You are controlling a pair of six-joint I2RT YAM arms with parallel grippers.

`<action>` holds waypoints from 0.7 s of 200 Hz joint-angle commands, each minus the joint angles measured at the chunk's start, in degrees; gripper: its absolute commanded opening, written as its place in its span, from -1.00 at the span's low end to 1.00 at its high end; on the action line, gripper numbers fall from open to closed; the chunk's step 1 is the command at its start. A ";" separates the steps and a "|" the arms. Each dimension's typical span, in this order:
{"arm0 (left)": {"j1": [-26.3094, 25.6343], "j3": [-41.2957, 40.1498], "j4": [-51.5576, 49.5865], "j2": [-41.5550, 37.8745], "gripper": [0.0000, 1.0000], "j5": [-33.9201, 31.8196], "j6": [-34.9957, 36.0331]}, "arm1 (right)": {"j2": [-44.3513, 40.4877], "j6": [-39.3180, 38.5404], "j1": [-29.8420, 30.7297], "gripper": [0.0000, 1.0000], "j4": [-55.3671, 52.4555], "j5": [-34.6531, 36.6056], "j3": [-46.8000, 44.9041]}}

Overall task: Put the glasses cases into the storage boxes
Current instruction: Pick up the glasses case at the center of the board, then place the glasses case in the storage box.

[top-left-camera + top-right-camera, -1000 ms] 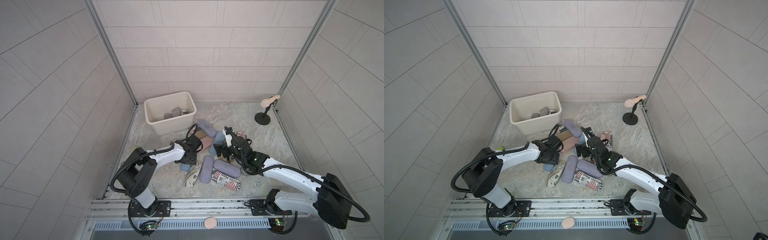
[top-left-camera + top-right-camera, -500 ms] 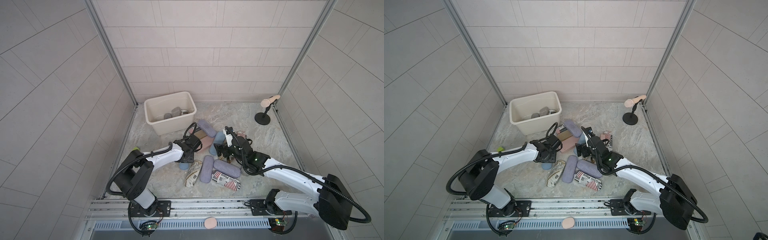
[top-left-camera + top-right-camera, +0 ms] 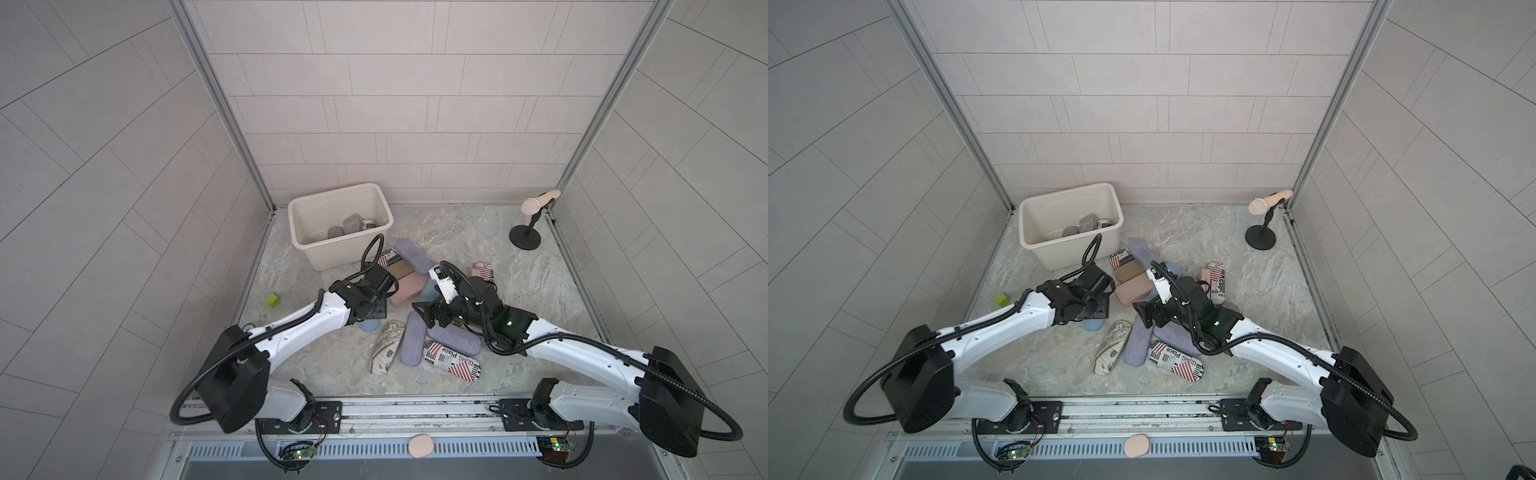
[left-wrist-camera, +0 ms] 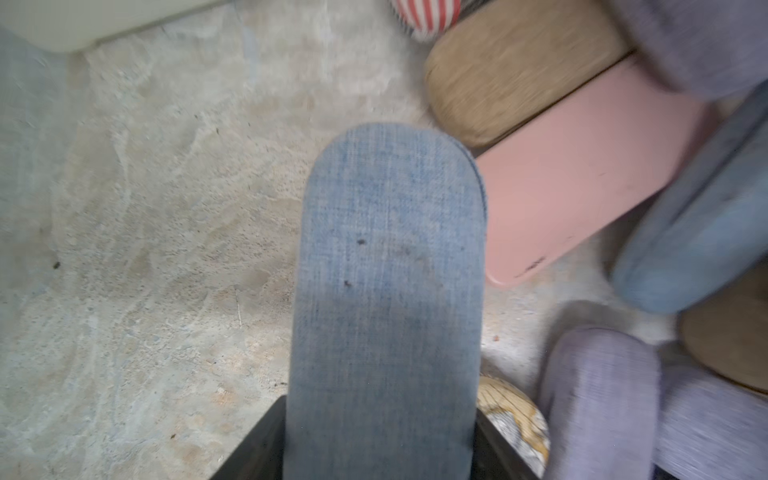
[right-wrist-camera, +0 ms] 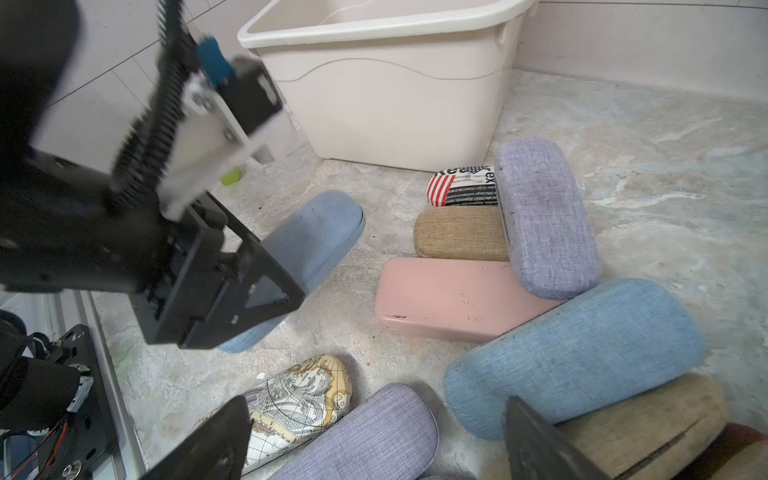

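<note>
Few grey cases (image 3: 351, 222) are in the cream plastic bin (image 3: 332, 255), many outside. Left gripper (image 3: 374, 311) holds a light-blue fabric case (image 4: 386, 270); right gripper (image 5: 376, 419) wide, empty.

— Where are the two top views looking from?

— From high over the front rail, side by side, tilted down. Both top views take in nearly the same thing: the whole worktop (image 3: 457, 232), both arms, the bin (image 3: 345, 253) at the back, the tiled walls.

— And the wrist cameras?

— Much nearer. The left one peers down past the left hand (image 4: 380, 407) onto a blue case (image 4: 386, 270) filling the middle. The right one sits low, facing the bin across the pile. Those two share the pink case (image 5: 449, 299).
</note>
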 commanded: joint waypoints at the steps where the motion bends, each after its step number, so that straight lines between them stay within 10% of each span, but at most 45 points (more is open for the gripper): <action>1: -0.12 0.82 0.07 -5.56 0.23 -2.21 -0.17 | -0.06 -0.92 -0.01 0.92 1.06 -0.59 -0.07; 140: 1.64 11.14 -4.04 -13.66 0.18 -10.85 9.24 | -0.89 -0.38 -0.01 0.92 1.60 2.61 -0.86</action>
